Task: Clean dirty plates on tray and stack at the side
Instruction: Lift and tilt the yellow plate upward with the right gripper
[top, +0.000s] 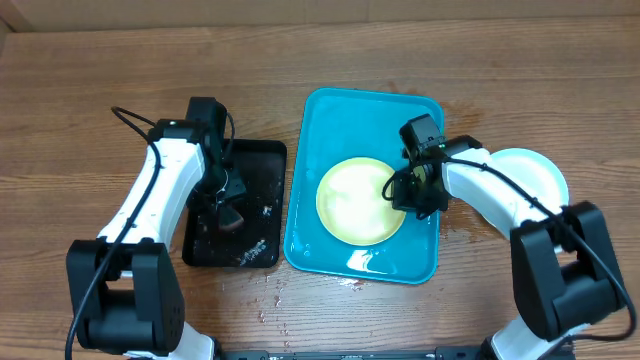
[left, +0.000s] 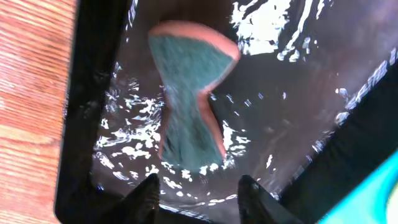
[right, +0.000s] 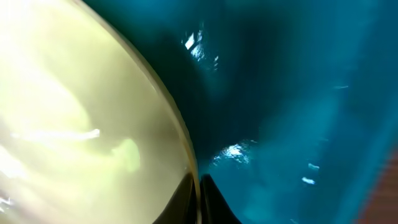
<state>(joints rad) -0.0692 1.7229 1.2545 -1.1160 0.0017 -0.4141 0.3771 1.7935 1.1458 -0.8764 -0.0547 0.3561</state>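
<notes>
A pale yellow-green plate (top: 355, 200) lies in the turquoise tray (top: 340, 110). My right gripper (top: 408, 190) is shut on the plate's right rim. In the right wrist view the fingers (right: 198, 180) pinch the rim of the plate (right: 74, 124) over the wet tray (right: 292, 93). Another pale plate (top: 535, 172) lies on the table to the right of the tray, partly hidden by my right arm. My left gripper (top: 228, 195) is open and empty over the black tray. A third plate is not in view.
The smaller black tray (top: 255, 155) stands left of the turquoise tray, wet inside. A green and orange sponge (left: 189, 93) lies in the black tray (left: 93, 93), just ahead of my left fingers (left: 199, 183). Water drops lie on the wooden table near the tray's front edge.
</notes>
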